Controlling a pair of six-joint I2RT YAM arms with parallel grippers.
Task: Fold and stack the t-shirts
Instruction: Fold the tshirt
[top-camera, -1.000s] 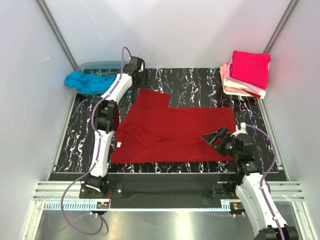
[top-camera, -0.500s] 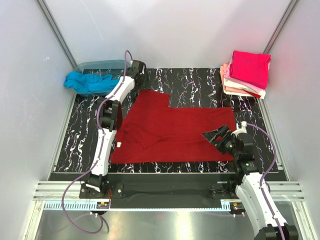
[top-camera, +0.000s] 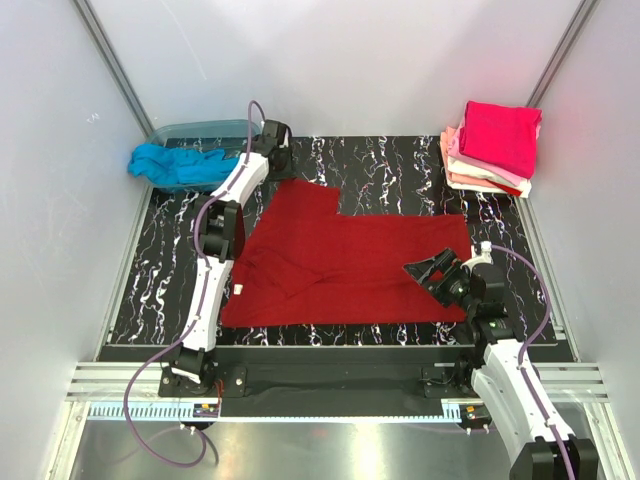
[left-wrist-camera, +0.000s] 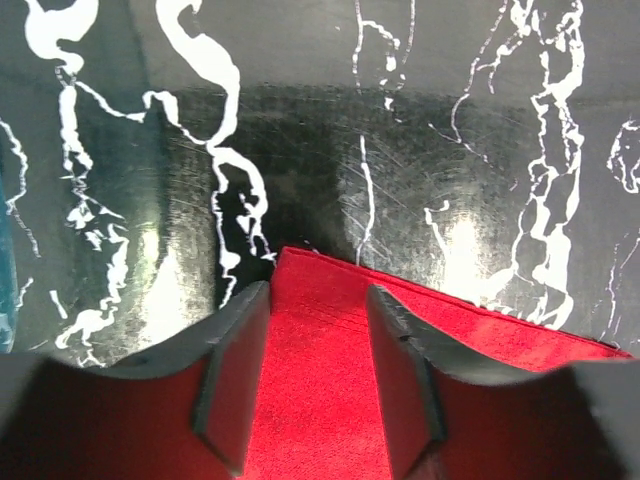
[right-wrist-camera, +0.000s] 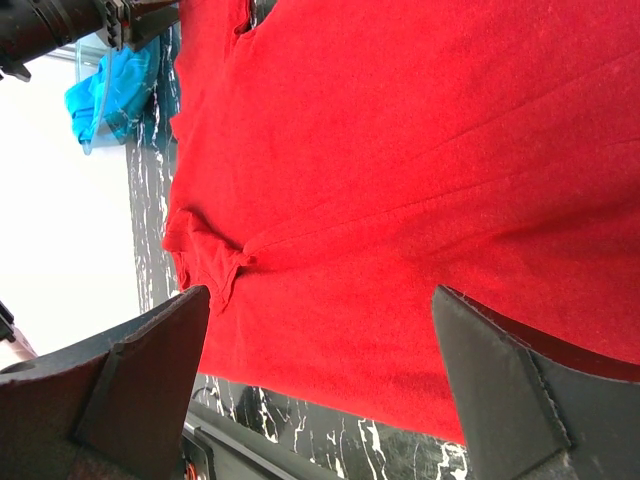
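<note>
White walls close in a black surface veined with white. The dark red t-shirt lies spread flat across the middle of it. One sleeve points to the far left, and a small white neck tag shows at the shirt's near left edge.

The left arm stretches far out, with the left pincer over the far tip of that sleeve. In the left wrist view its two fingers stand apart on either side of the cloth corner, with red fabric showing in the gap between them. They are not closed on anything.

The right pincer sits low over the near right part of the same shirt. The right wrist view shows its jaws spread wide with flat red cloth beneath them, gripping nothing.

At the far left a turquoise t-shirt lies bunched in a translucent tub and partly hangs over its edge. In the far right corner is a stack of folded shirts, well apart from the red one, with a magenta t-shirt on top and paler pink, peach and white layers beneath.
</note>
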